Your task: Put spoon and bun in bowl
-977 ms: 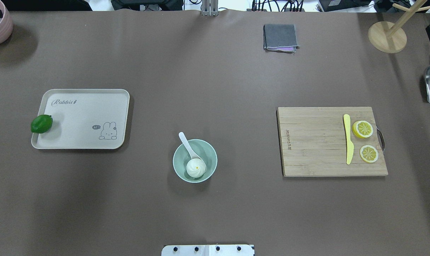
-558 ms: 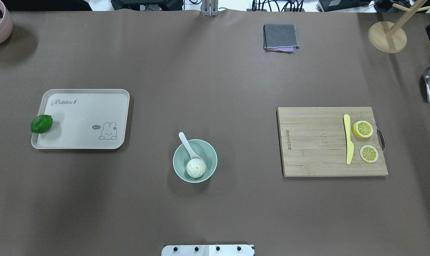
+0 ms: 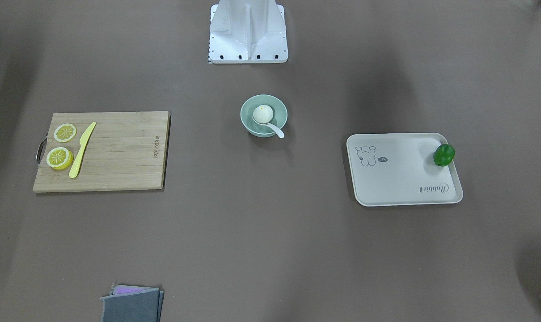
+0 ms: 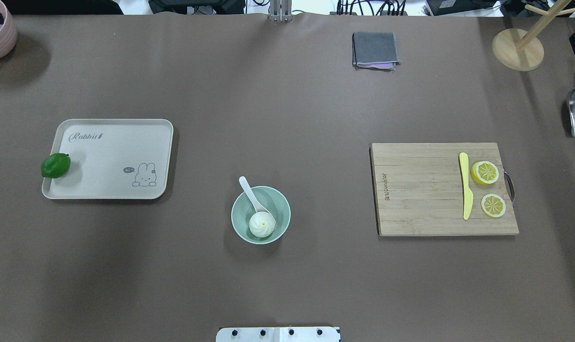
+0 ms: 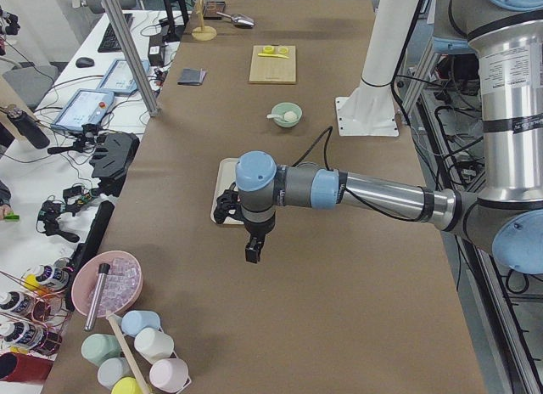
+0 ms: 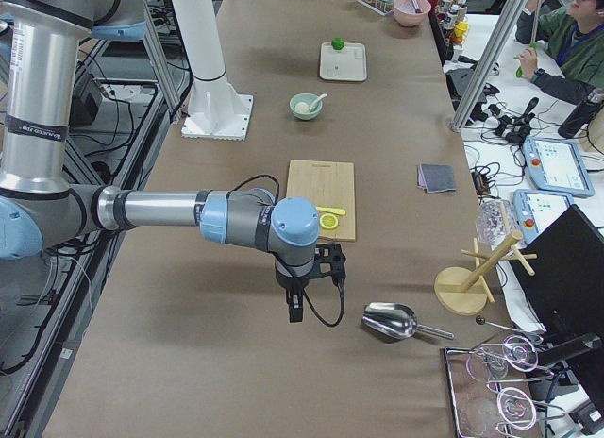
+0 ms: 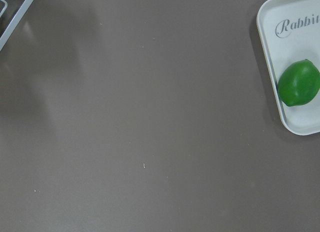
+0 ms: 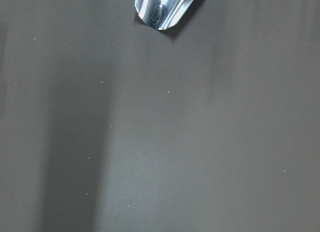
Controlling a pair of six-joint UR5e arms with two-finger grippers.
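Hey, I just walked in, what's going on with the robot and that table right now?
Nothing is being handled at this moment. The bun sits inside the mint-green bowl, and the spoon rests in it too, with its handle poking over the rim, so the job looks done. Both arms hang far from the bowl: the left gripper near the tray, the right gripper near the metal scoop. Whether they are open or shut, I cannot tell.
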